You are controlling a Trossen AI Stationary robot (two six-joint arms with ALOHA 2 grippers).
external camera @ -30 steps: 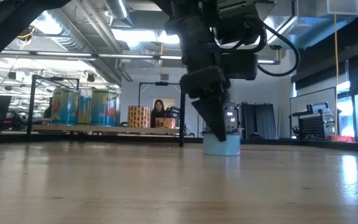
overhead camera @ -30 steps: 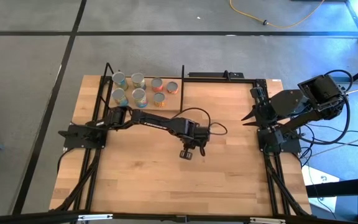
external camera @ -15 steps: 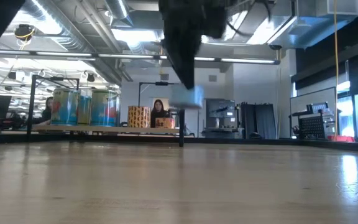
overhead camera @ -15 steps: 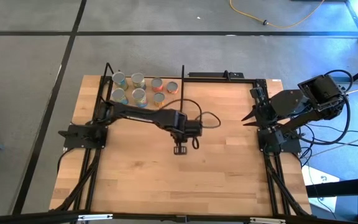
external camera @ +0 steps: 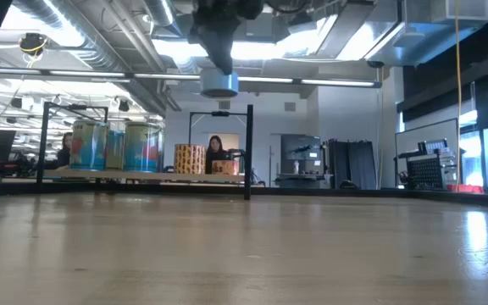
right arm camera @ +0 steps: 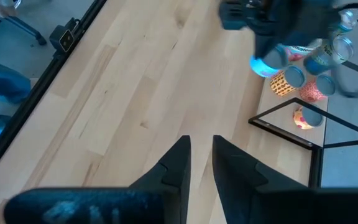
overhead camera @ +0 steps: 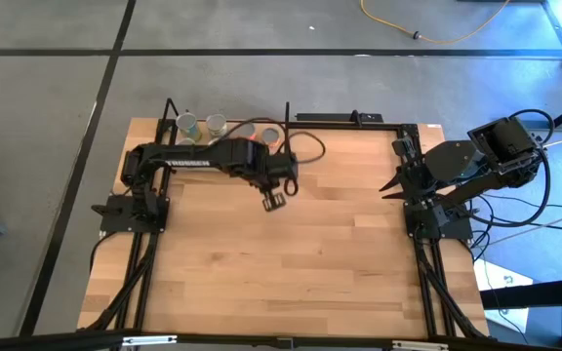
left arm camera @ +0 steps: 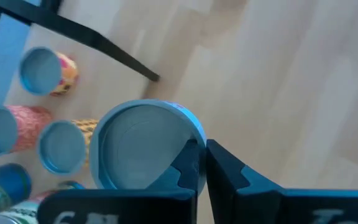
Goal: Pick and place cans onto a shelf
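1. The left gripper [overhead camera: 274, 198] is raised above the bench [overhead camera: 310, 263], just off the shelf's near right corner; its arm reaches across the shelf from the left
2. Its jaws are closed on a can [left arm camera: 145, 146] with a silver-grey round top and a pale blue side, held by the rim; the low view shows this can [external camera: 219, 82] hanging high above the bench top, clear of everything
3. The shelf [overhead camera: 276, 160] sits at the far left corner of the bench, a light board framed by thin black rods
4. Other cans [overhead camera: 188, 124] stand on the shelf, grouped toward its far side; the left arm covers part of them from above. The low view shows blue-labelled ones at the left and orange-patterned ones further right
5. The right gripper [right arm camera: 197, 163] waits at the right edge of the bench, pointing left, its jaws a narrow gap apart and holding nothing
6. A person [external camera: 216, 151] sits in the room beyond the bench
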